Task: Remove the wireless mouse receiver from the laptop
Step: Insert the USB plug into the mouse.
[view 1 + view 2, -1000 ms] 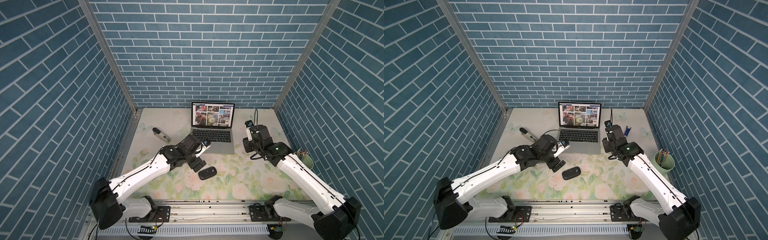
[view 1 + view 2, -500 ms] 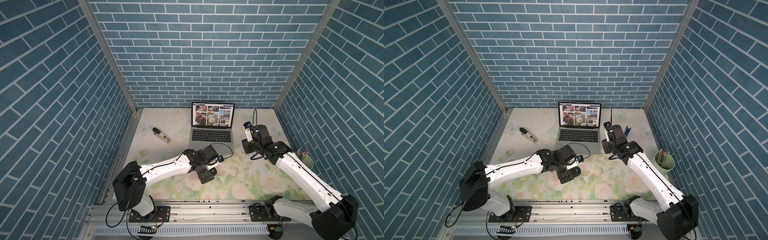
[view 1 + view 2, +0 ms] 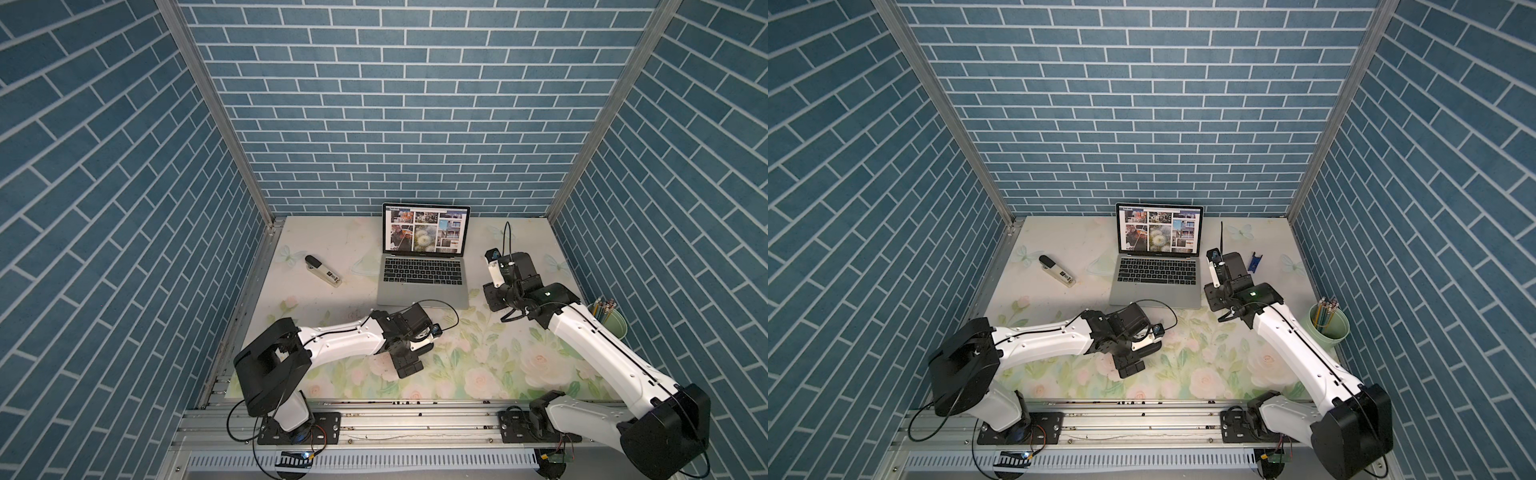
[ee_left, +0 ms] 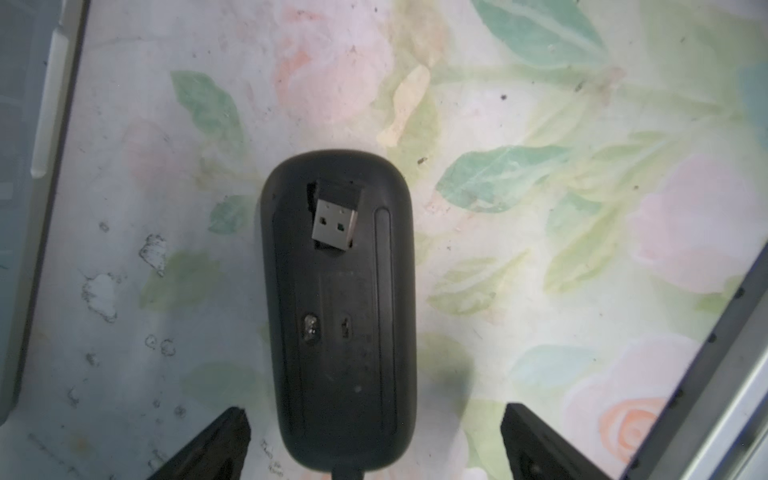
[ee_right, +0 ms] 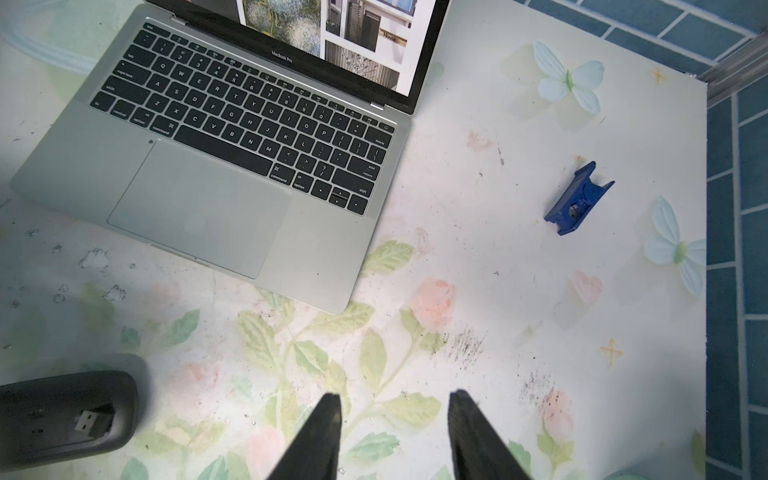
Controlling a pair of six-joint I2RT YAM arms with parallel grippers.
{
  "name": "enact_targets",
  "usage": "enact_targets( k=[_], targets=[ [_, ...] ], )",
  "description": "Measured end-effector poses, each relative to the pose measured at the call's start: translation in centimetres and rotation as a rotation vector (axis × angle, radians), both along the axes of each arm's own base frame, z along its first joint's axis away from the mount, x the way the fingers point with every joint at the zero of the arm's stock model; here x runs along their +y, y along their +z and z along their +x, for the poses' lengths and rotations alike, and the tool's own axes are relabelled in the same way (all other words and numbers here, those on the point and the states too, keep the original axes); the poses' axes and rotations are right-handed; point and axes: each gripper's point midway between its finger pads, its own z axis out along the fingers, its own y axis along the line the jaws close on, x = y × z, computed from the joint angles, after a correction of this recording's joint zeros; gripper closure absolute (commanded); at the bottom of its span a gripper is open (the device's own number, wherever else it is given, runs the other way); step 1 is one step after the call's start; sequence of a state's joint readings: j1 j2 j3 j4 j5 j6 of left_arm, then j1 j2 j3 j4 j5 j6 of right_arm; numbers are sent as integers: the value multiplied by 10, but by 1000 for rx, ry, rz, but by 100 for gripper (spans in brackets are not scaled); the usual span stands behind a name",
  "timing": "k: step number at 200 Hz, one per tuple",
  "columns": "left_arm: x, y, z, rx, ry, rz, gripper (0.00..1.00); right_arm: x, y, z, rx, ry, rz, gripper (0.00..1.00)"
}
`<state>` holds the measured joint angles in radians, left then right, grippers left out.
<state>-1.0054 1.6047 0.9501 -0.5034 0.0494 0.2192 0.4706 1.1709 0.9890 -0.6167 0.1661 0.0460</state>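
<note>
The floral mat (image 5: 478, 266) bears the open silver MacBook Pro laptop (image 5: 199, 208). The left gripper (image 4: 374, 413) stands spread wide astride the upturned black mouse (image 4: 340, 332), not touching. The right gripper (image 5: 395, 397) hangs part-spread and empty beside the laptop. The wireless mouse receiver (image 4: 334, 224) lies in the mouse's underside recess.

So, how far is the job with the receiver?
Looks done: the receiver lies in the recess of the upturned mouse, not in the laptop. In hand: nothing; the left gripper is open around the mouse, the right gripper open, empty. Left: perhaps seating the tilted receiver.
</note>
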Motion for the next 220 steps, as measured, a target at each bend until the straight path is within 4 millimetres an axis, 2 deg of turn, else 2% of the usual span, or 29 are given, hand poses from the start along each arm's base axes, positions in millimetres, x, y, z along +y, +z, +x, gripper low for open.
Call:
enact_targets(
  k=[48, 87, 128, 220],
  targets=[
    [-3, 3, 12, -18, 19, -33, 0, 0, -4, 1, 14, 2, 4, 54],
    [-3, -13, 9, 16, 8, -6, 1, 0, -8, 1, 29, 1, 4, 54],
    [-2, -20, 8, 27, 3, 10, 13, 0, -11, 1, 40, 5, 11, 55],
    [-3, -24, 10, 34, 3, 18, 26, 3, -18, 1, 59, 26, 13, 55]
  ],
)
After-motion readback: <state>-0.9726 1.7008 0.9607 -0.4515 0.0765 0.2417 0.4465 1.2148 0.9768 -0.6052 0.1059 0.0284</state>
